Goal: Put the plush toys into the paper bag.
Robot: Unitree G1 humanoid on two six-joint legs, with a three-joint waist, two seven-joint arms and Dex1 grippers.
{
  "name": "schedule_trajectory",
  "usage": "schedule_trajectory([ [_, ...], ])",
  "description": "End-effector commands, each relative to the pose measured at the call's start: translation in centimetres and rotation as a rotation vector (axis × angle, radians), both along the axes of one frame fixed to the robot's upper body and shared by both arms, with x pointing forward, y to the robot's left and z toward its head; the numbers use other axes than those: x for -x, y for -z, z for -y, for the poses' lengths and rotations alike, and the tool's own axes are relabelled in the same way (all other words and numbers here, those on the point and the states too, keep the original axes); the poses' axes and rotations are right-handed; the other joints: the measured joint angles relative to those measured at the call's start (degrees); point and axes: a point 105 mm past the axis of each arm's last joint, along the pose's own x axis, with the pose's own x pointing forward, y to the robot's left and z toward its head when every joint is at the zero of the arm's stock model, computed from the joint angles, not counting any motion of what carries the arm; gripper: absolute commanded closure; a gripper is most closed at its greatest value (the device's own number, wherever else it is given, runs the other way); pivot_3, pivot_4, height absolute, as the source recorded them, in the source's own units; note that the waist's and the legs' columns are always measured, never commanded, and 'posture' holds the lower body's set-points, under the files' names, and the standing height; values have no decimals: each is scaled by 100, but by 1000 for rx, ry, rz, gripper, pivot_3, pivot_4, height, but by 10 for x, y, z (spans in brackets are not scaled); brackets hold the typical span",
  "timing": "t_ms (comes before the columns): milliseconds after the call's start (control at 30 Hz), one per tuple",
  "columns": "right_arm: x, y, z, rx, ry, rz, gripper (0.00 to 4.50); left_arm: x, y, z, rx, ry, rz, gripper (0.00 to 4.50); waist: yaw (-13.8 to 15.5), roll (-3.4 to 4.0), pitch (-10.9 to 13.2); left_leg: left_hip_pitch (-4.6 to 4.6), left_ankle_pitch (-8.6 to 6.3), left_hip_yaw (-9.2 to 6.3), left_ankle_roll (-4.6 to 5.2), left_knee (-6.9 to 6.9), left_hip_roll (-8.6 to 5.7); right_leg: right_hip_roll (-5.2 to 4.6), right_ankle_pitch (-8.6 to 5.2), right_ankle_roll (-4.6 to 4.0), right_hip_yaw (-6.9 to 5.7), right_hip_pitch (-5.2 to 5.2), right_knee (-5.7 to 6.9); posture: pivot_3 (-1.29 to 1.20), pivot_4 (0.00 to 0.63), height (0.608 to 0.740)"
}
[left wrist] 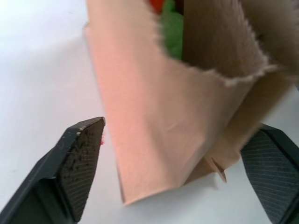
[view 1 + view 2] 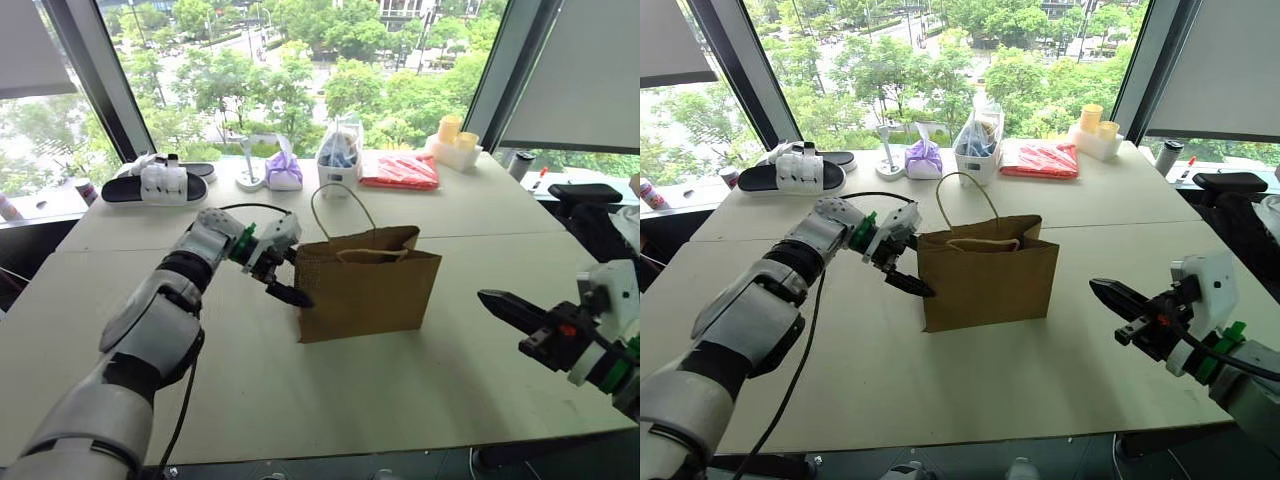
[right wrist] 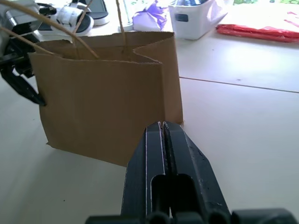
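Note:
The brown paper bag [image 2: 370, 285] stands upright in the middle of the table, one loop handle raised above its open top. My left gripper [image 2: 298, 275] is open at the bag's left end; in the left wrist view its two fingers [image 1: 79, 163] stand wide apart on either side of the bag's narrow end. Down inside the bag lie the light green plush toy [image 1: 174, 28] and a bit of the orange one [image 1: 156, 4]. To the right of the bag and apart from it, my right gripper [image 2: 490, 299] is shut and holds nothing, pointing toward the bag.
Along the far edge by the window lie black-and-white sandals [image 2: 160, 183], a purple tied pouch [image 2: 284, 172], a clear plastic bag with blue contents [image 2: 340, 155], a red packet [image 2: 400, 172] and yellow cups [image 2: 452, 135]. A black chair [image 2: 585, 195] stands at the right.

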Motion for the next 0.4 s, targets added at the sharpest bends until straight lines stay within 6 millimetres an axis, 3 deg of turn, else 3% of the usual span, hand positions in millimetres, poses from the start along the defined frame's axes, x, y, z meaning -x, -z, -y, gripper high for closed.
schedule_trajectory([
  [33,-6,-3,-6,18,-43,25,4500,-3,-30,-18,127,-35,101,53,-8,1,0,0,0,-3,0,0,0,1,-1,1,0,0,1,0,150,740],
  [200,-14,20,-21,106,-140,-51,4500,19,-34,-60,252,-158,62,53,-131,10,-5,4,0,-8,0,-4,3,0,-4,6,5,-2,5,0,150,740],
  [400,-19,29,-25,154,-197,-68,4500,68,-23,-55,375,-309,24,53,-83,7,-3,-2,-1,-20,1,-2,29,0,-4,5,9,-13,12,0,150,740],
])
